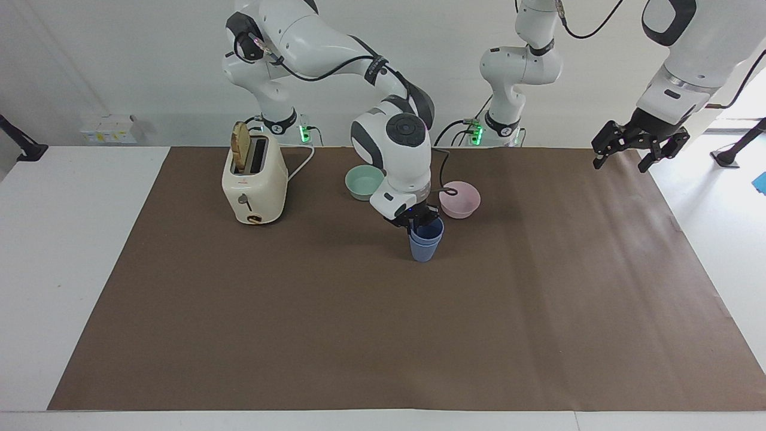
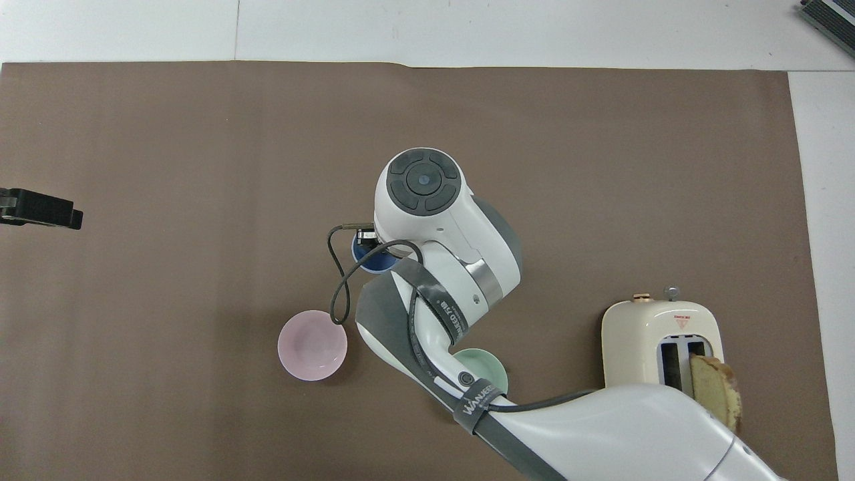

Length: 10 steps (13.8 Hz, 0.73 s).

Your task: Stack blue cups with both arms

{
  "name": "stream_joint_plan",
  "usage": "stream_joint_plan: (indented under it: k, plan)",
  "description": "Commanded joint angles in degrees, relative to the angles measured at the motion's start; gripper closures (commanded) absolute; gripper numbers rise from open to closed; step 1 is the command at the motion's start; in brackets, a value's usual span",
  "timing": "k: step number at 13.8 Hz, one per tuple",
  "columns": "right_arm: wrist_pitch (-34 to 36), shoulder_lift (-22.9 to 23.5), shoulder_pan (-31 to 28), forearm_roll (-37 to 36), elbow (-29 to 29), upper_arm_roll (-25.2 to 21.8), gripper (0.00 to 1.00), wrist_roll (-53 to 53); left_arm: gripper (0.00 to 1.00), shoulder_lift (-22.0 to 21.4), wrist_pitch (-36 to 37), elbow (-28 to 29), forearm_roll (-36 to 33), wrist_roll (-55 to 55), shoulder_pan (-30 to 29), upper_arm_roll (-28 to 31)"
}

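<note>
Blue cups (image 1: 425, 241), one nested in the other, stand mid-mat between the pink bowl (image 1: 459, 199) and open brown mat (image 1: 383, 335). Right gripper (image 1: 415, 220) sits at the upper rim, opening. Left gripper (image 1: 639, 146) waits spread over the mat's edge.

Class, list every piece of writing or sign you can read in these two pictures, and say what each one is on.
"WANJEG...", cut off at the fold: on the grey strap round the right arm.
Red triangle sign with a line of print under it: on top of the cream toaster; print too small to read.
Small red mark on the toaster's front: unreadable.
</note>
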<state>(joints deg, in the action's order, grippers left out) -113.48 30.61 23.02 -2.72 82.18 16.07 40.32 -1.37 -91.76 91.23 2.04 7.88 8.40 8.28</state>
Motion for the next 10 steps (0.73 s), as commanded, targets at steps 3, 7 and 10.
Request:
stream_joint_plan:
  k: [3, 7, 10]
  plan:
    - [0.79, -0.2, 0.09, -1.59, -0.17, 0.63, 0.0, 1.25, 0.0, 0.23, 1.15, -1.06, -0.64, 0.74, -0.58, -0.46]
    - [8.7, -1.95, -0.78, -1.42, -5.09, 0.63, 0.0, 1.43, 0.0, 0.23, 1.15, -1.06, -0.64, 0.74, -0.58, -0.46]
    - [13.09, -6.87, -3.68, -0.62, -5.1, 0.8, 0.0, 1.08, 0.0, 0.32, 1.15, -1.06, -0.64, 0.47, -0.49, -0.46]
